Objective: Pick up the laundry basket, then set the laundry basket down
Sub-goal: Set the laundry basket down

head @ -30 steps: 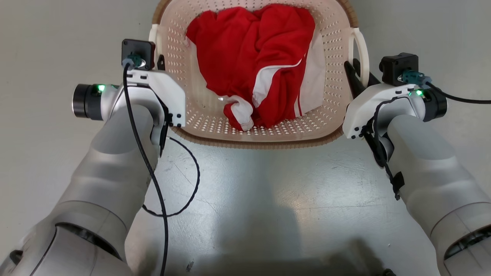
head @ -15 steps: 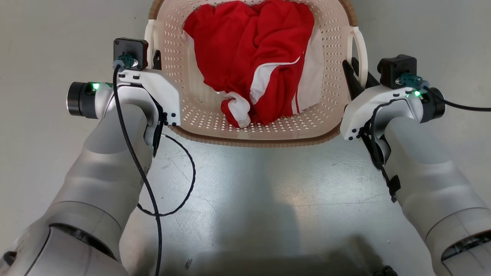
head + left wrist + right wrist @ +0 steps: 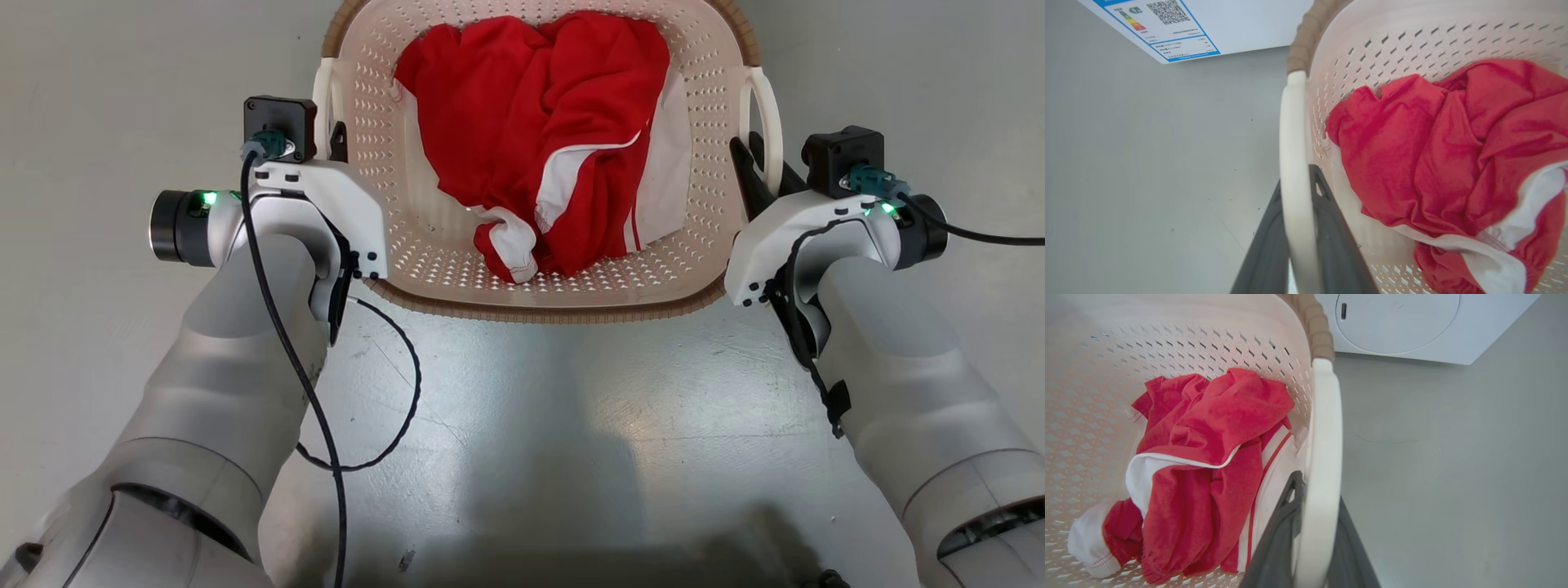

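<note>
Laundry basket point(image 3: 424, 269), with a red garment point(image 3: 539, 122) inside, sits between both arms, just short of the washer point(image 3: 1412, 326). The left end effector point(image 3: 1296, 179) pinches the left handle point(image 3: 1292, 143) and the right end effector point(image 3: 1318, 490) pinches the right handle point(image 3: 1325, 428). Over the last second both grips held, and basket and arms barely drifted together. I'd say it's at the end of the set-down; whether it's clear of the floor point(image 3: 571, 425) I can't tell.

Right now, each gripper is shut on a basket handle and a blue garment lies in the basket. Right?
No: the garment is red and white, not blue, as the head view shows. The rest holds: left gripper shut on the left handle, right gripper on the right handle, garment in the basket.
</note>
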Robot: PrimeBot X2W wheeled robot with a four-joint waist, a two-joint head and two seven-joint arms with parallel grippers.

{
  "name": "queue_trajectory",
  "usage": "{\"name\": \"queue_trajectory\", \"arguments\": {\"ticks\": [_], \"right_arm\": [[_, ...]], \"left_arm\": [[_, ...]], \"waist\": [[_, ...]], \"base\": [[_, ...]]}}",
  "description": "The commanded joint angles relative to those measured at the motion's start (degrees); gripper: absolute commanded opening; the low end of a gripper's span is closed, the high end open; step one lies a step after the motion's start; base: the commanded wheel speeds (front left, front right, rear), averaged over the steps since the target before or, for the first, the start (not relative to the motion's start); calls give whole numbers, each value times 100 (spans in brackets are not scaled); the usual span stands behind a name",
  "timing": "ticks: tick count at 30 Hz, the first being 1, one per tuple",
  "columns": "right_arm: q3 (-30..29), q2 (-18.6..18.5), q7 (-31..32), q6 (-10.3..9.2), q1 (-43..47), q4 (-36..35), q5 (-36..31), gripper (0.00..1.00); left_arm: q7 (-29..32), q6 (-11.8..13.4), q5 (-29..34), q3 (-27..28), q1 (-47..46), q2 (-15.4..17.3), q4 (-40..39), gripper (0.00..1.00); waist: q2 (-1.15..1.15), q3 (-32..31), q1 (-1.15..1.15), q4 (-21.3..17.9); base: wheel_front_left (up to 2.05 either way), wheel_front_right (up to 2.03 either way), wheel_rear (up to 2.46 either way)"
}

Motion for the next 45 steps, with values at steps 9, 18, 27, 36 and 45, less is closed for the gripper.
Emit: {"name": "queue_trajectory", "arguments": {"ticks": [9,18,27,36,45], "right_arm": [[75,94,-81,86,336,-31,-125,0],[77,95,-81,86,308,-21,-134,0],[45,95,-81,86,278,7,-181,0],[-225,95,-81,86,203,-30,-412,100],[-583,95,-81,86,327,-255,-730,100]], "left_arm": [[54,84,-67,11,115,167,3,0],[129,134,-102,-25,124,148,11,0],[157,150,-135,-58,134,119,15,0],[208,244,-251,-11,141,100,17,14],[293,281,-314,-26,179,79,19,100]], "waist": [[0,-7,0,15],[0,15,0,-2],[0,36,0,0],[0,59,0,-16],[0,44,0,-2]], "base": [[0,0,0],[0,0,0],[0,0,0],[0,0,0],[0,0,0]]}}
